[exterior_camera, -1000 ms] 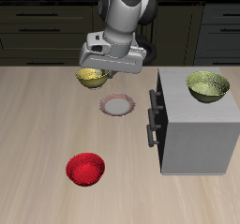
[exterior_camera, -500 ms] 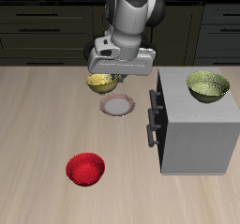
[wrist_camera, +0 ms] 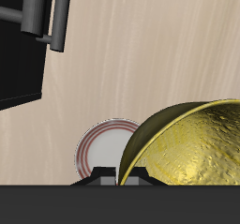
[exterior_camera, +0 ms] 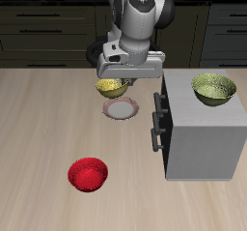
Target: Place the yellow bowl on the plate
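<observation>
The yellow bowl (exterior_camera: 110,86) is shiny golden with a mottled inside and hangs in the air, its rim pinched by my gripper (exterior_camera: 123,76). It hovers just above the back edge of the plate (exterior_camera: 121,109), a small flat disc with a reddish-brown rim. In the wrist view the yellow bowl (wrist_camera: 192,143) fills much of the frame, held by my gripper (wrist_camera: 116,176), and covers part of the plate (wrist_camera: 101,146) below it. The fingers are shut on the bowl's rim.
A grey cabinet (exterior_camera: 203,138) with a dark handled front stands beside the plate and carries a larger olive bowl (exterior_camera: 213,88) on top. A red bowl (exterior_camera: 87,173) sits nearer the table's front edge.
My gripper has carried the yellow bowl sideways toward the cabinet and slightly lower, from beside the plate to just over its back edge.
</observation>
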Available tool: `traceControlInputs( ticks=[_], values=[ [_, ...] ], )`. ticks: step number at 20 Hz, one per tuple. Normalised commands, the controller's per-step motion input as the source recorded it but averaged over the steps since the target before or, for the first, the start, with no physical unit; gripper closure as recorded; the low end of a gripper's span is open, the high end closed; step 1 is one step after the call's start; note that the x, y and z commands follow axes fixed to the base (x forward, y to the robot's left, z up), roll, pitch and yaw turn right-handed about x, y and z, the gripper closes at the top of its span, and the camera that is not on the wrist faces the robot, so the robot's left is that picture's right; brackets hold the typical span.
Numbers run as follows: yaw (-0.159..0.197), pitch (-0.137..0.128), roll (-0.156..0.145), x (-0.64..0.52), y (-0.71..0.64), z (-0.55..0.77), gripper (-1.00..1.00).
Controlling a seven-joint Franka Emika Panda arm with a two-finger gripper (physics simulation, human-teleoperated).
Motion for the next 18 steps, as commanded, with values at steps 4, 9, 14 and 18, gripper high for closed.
traceControlInputs(
  ticks=[4, 9, 14, 18],
  values=[
    [-0.008, 0.01, 0.002, -0.38, 0.03, -0.14, 1.0],
    [-0.017, 0.001, -0.003, -0.31, -0.11, -0.06, 1.0],
    [0.011, -0.019, -0.008, -0.17, -0.05, -0.03, 1.0],
    [0.005, 0.02, 0.032, 0.03, 0.19, -0.09, 1.0]
  ],
)
